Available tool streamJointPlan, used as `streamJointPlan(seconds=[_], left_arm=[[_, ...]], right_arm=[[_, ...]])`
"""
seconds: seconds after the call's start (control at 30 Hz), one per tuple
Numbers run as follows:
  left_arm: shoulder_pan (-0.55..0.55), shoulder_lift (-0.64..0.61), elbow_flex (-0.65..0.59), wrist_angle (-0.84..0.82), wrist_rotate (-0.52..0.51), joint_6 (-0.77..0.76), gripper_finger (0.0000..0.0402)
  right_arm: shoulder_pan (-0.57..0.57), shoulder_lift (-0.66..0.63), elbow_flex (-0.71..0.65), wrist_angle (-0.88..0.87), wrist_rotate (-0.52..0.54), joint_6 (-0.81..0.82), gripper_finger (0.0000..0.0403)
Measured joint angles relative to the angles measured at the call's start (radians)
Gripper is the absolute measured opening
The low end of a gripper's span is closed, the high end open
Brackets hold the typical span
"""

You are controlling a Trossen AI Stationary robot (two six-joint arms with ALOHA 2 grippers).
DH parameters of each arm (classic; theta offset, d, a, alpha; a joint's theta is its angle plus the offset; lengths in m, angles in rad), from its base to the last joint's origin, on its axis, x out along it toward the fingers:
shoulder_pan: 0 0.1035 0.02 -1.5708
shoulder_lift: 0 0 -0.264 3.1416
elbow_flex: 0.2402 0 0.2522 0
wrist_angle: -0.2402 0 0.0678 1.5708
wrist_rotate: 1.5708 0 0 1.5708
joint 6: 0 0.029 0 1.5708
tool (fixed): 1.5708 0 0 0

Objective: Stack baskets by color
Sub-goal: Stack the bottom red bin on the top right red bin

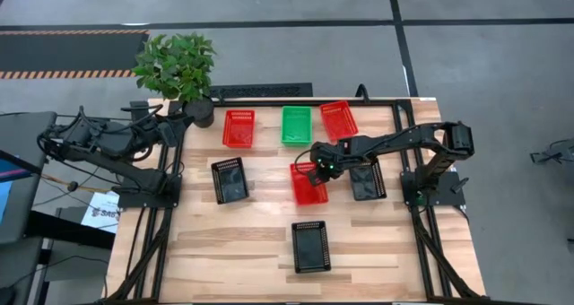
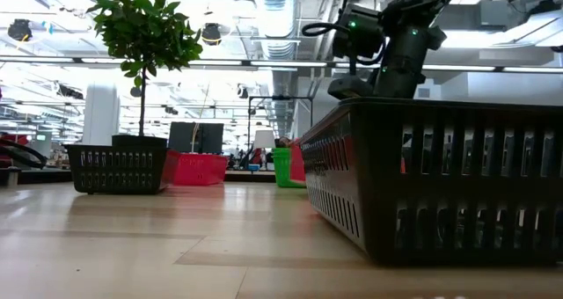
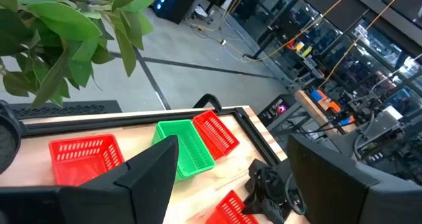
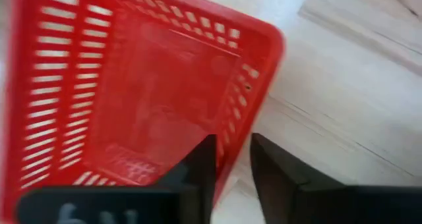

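Observation:
Several baskets lie on the wooden table: a red one (image 1: 239, 128), a green one (image 1: 296, 125) and a second red one (image 1: 339, 120) in the far row. Black ones sit at the left (image 1: 230, 179), right (image 1: 368, 181) and near middle (image 1: 311, 247). A third red basket (image 1: 308, 188) rests flat at the centre. My right gripper (image 1: 319, 172) points steeply down at this basket's far end and is closing on its wall. My left gripper (image 3: 237, 184) hangs open, raised at the table's far left beside the plant, touching nothing. My right gripper (image 4: 232, 140) has the centre red basket's perforated wall (image 4: 241, 118) between its two fingers, one finger (image 4: 201, 168) inside the basket and the other (image 4: 277, 174) outside. The fingers come from above, slanting down. The basket's bottom lies on the table.
A potted plant (image 1: 179, 67) stands at the far left corner, close to my left arm. The right black basket lies just beside the centre red one. Bare wood shows along the near edge, either side of the near black basket (image 2: 440, 185).

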Motion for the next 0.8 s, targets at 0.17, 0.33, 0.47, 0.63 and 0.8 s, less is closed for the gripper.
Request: streamJointPlan(seconds=[0.17, 0.33, 0.47, 0.63, 0.8], left_arm=[[0.000, 0.000, 0.000, -0.001, -0.008, 0.000, 0.0270], [0.000, 0.000, 0.000, -0.001, -0.011, 0.001, 0.0270], [0.000, 0.000, 0.000, -0.001, -0.012, 0.001, 0.0270], [0.000, 0.000, 0.000, -0.001, -0.016, 0.001, 0.0270], [0.000, 0.000, 0.000, -0.001, -0.017, 0.001, 0.0270]], right_arm=[[-0.007, -0.004, 0.002, 0.009, -0.002, -0.017, 0.0024], [-0.007, -0.002, 0.002, 0.031, -0.004, -0.020, 0.0021], [-0.015, -0.017, 0.005, 0.038, -0.008, -0.022, 0.0009], [-0.053, -0.054, 0.054, 0.032, -0.032, -0.069, 0.0014], [-0.123, -0.118, 0.118, -0.003, -0.034, -0.138, 0.0007]])
